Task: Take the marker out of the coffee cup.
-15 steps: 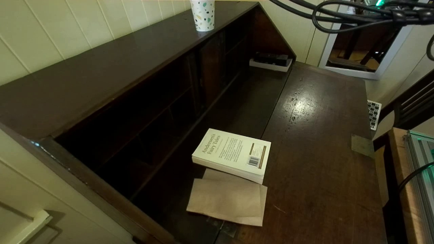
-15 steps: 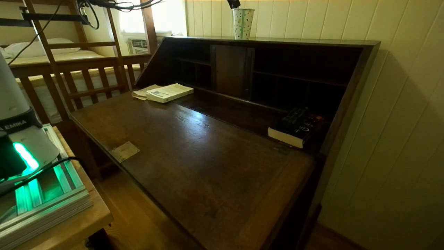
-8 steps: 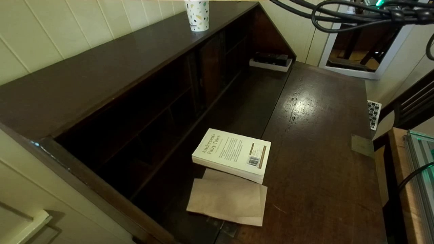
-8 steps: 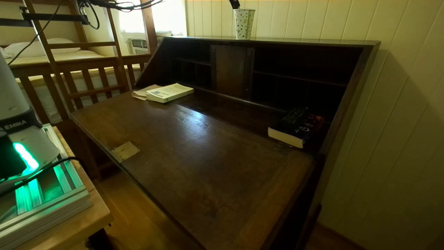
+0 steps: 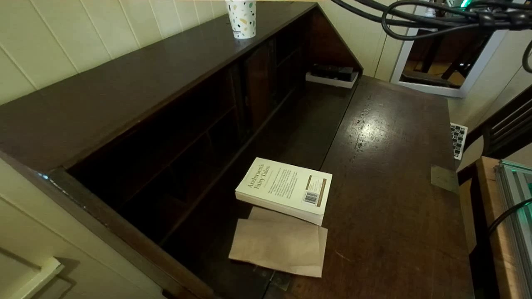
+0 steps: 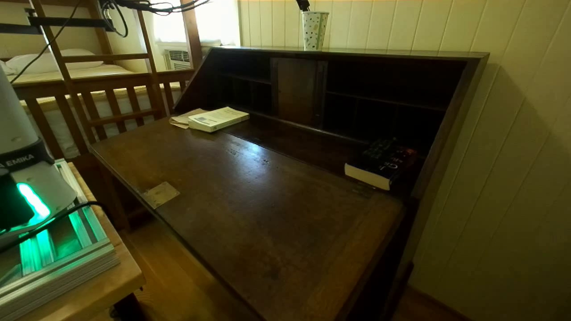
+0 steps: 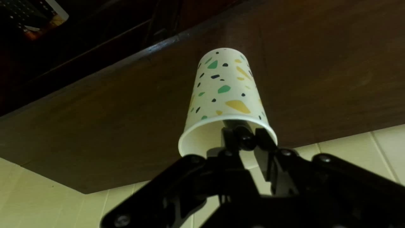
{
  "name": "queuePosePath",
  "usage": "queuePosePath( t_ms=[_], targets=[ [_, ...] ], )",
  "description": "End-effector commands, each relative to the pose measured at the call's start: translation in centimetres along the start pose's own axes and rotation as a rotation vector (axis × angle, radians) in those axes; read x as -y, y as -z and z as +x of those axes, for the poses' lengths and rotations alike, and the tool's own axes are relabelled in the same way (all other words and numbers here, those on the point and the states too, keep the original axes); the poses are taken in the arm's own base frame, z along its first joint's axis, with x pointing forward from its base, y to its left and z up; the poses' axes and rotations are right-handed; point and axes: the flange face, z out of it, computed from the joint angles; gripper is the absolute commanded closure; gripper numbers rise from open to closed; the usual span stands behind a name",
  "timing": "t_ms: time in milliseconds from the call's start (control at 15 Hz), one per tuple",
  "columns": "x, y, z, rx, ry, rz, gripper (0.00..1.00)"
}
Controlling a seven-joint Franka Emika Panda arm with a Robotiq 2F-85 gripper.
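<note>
While the coffee cup [image 7: 221,85] held the marker [image 7: 246,142], the pincer [image 7: 246,136] was clamped on the marker's end. Lower length was hidden inside.

The arm [image 6: 17,120] is pale (black band [image 6: 26,158] marked EMIKA), the jaws black, screw-studded.
</note>
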Motion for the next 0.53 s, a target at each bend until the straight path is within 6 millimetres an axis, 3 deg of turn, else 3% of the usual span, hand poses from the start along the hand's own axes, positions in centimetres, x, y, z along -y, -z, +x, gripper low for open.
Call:
queuePosePath(
  t_ms=[0,467],
  targets=[
    [0.7,2.4,0.4,-0.026,0.014,-0.045,0.95],
    [2.6,7.8,0.8,-0.122,0.105,-0.075,0.95]
  ],
)
